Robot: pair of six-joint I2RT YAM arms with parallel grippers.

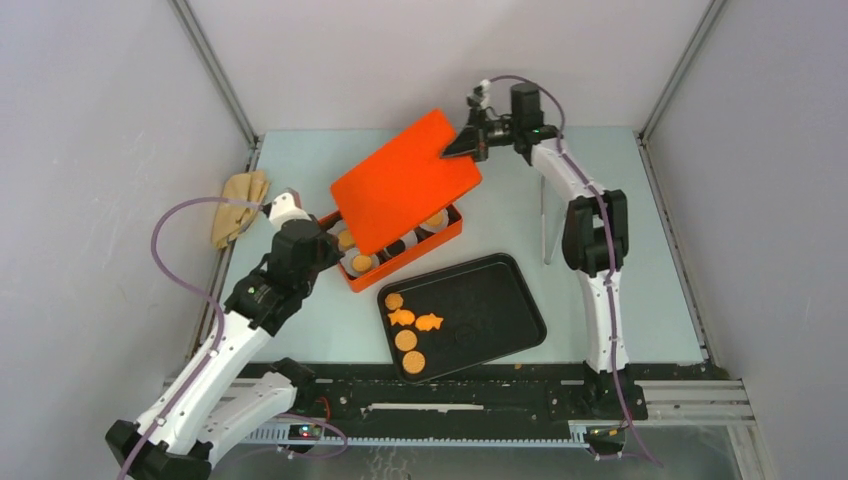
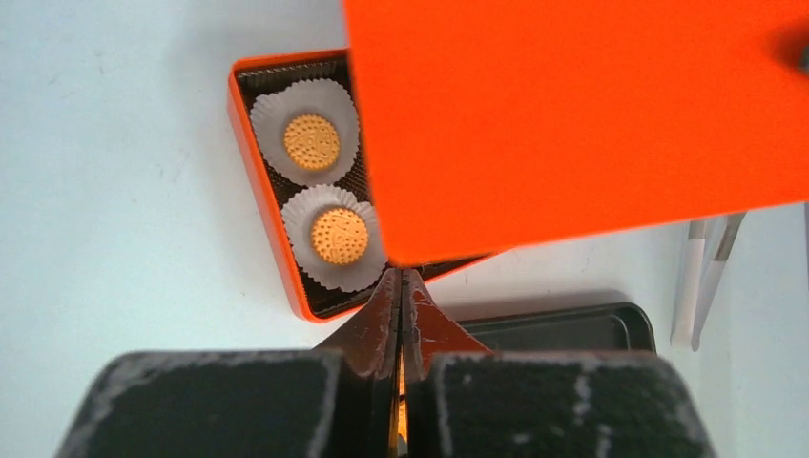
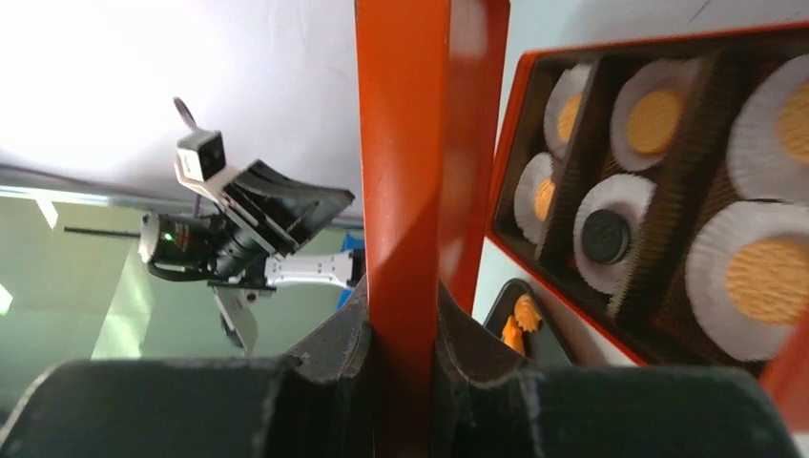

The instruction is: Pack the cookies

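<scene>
An orange box (image 1: 446, 237) holds cookies in white paper liners, among them round orange ones (image 2: 312, 142) (image 2: 340, 236) and a dark one (image 3: 606, 236). My right gripper (image 1: 466, 141) is shut on the edge of the box's orange lid (image 1: 405, 180), holding it tilted above the box; the right wrist view shows the lid (image 3: 410, 172) edge-on between the fingers. More cookies lie loose on a black tray (image 1: 490, 300): round ones (image 1: 405, 340) and two fish-shaped ones (image 1: 402, 318). My left gripper (image 2: 401, 286) is shut well above the box's left end, beside the lid's corner.
A beige cloth (image 1: 240, 205) is bunched at the table's left edge. A thin white tool (image 1: 545, 235) lies right of the box, close to my right arm. The tray's far rim (image 2: 572, 329) lies to the right of the left fingers.
</scene>
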